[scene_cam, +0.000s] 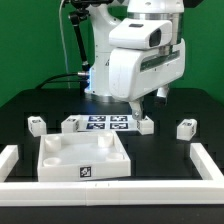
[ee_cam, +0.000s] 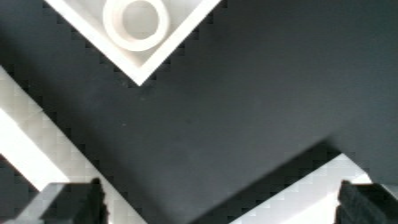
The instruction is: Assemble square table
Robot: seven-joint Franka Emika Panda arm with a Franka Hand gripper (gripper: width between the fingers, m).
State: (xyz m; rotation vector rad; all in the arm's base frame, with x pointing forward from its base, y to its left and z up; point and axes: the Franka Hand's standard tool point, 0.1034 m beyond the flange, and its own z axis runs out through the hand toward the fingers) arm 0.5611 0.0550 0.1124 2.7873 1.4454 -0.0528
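The square table's white panel lies flat at the front of the black table, on the exterior view's left, with raised corner sockets and a tag on its front wall. Four small white tagged legs stand in a row behind it: far left, beside the marker board, right of it and far right. My gripper hangs above the table to the right of the panel. In the wrist view one panel corner with its round socket shows. The gripper stands open over bare black surface, holding nothing.
The marker board lies between the second and third legs. Long white border rails run along the left, right and front. White strips cross the wrist view near the fingertips.
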